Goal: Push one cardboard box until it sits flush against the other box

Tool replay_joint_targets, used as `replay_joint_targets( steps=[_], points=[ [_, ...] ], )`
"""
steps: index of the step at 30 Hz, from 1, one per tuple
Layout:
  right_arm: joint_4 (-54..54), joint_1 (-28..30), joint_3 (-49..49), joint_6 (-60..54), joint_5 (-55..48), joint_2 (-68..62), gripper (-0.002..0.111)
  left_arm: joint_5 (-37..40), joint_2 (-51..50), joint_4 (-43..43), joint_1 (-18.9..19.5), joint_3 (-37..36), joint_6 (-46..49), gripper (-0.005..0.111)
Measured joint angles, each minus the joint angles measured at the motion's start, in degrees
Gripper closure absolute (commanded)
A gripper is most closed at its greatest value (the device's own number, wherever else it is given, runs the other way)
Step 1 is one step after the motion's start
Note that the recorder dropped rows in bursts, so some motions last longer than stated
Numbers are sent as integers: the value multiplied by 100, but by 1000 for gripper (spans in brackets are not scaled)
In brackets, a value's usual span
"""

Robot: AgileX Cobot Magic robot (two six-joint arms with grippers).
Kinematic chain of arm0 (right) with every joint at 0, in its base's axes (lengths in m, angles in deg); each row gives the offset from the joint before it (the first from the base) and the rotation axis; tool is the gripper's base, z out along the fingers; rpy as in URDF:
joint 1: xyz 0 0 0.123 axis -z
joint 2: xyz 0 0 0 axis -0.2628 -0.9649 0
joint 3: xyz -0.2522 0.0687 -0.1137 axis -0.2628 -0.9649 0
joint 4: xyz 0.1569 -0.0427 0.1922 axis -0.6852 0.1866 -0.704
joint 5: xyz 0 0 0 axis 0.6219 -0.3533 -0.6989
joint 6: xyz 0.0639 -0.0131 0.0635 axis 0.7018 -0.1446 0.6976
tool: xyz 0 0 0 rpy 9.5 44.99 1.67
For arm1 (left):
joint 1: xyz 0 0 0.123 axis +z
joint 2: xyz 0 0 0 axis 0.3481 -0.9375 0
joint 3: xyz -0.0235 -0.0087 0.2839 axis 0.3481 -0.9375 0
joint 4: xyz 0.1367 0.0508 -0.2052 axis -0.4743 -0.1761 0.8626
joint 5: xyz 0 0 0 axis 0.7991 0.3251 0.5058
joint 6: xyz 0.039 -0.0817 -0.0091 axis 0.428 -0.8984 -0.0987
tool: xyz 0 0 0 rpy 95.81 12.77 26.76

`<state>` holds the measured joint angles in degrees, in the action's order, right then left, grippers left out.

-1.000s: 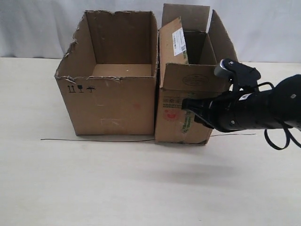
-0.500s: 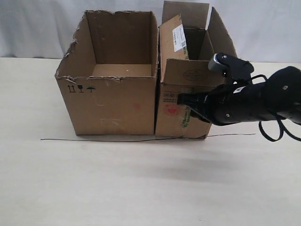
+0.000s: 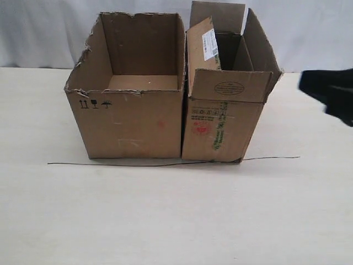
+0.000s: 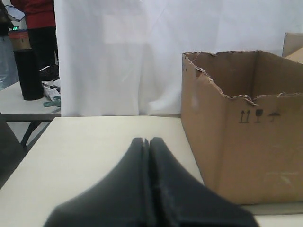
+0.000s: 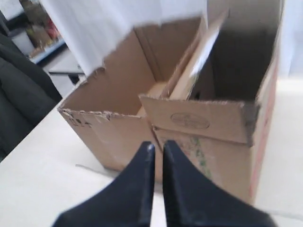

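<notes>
The narrow flapped brown cardboard box [image 3: 220,118] is set flush against the wide torn-rimmed brown box [image 3: 129,105] near the desk's far edge. The right gripper [image 5: 157,147] is pressed nearly together, holding nothing; the left gripper [image 4: 146,142] is pressed together.

My right arm [image 3: 331,94] shows only as a dark blur at the table's right edge. My right gripper [image 5: 157,147] is nearly closed; my left gripper [image 4: 145,142] is closed.

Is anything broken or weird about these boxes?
Yes. The wider cardboard box has no top flaps, and its rim is ragged and torn, worst along the left edge. The narrower flapped box beside it looks whole, though its flaps stick up unevenly. A thin dark wire also lies on the table in front of both.
</notes>
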<state>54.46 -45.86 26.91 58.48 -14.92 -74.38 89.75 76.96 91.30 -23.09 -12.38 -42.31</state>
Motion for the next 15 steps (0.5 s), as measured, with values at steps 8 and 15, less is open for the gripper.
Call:
replay_joint_targets(
  steps=[8,15],
  points=[
    [736,0,-488,-138,-617,2238,103,0,0,0,0,0,0,107],
    [1870,0,-1461,-559,-710,3637,103,0,0,0,0,0,0,107]
  ],
)
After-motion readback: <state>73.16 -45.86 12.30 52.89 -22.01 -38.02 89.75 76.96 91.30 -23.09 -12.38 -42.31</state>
